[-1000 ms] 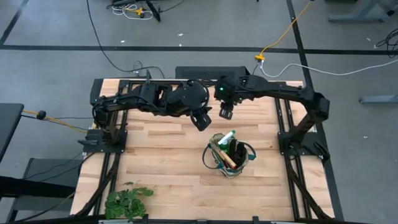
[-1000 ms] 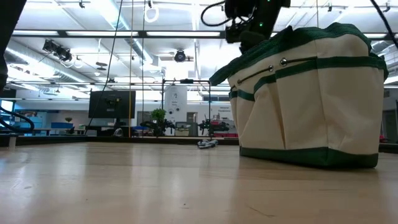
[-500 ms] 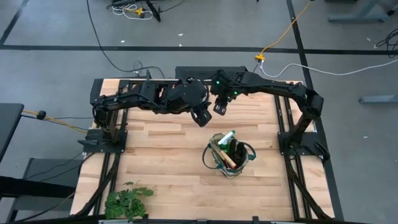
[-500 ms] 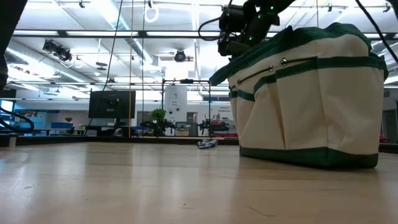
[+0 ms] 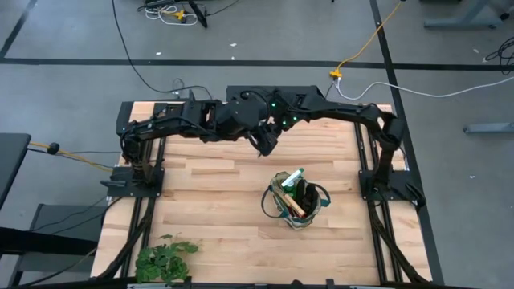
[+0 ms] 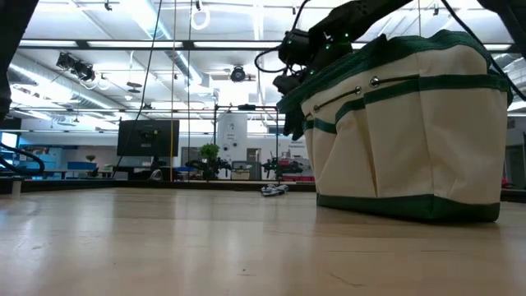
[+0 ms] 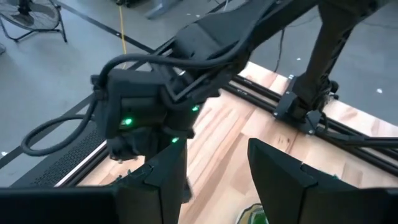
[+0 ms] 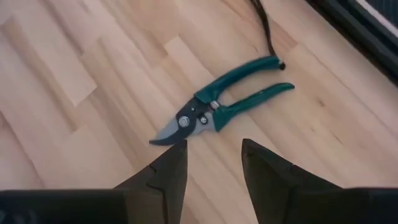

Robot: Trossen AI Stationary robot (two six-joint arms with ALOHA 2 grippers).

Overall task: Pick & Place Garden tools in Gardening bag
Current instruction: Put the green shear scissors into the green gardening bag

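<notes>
Your right gripper (image 8: pixel 211 165) moved back over the pruning shears (image 8: pixel 217 112); they lie just ahead of empty, part-open jaws.

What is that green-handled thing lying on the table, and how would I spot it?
Start at the wooden table and find the cream and green gardening bag standing on it. The pruning shears lie flat on the bare boards apart from the bag, just ahead of the right tool, whose fingers are open. They alone have two teal handles meeting at a short grey blade.
</notes>
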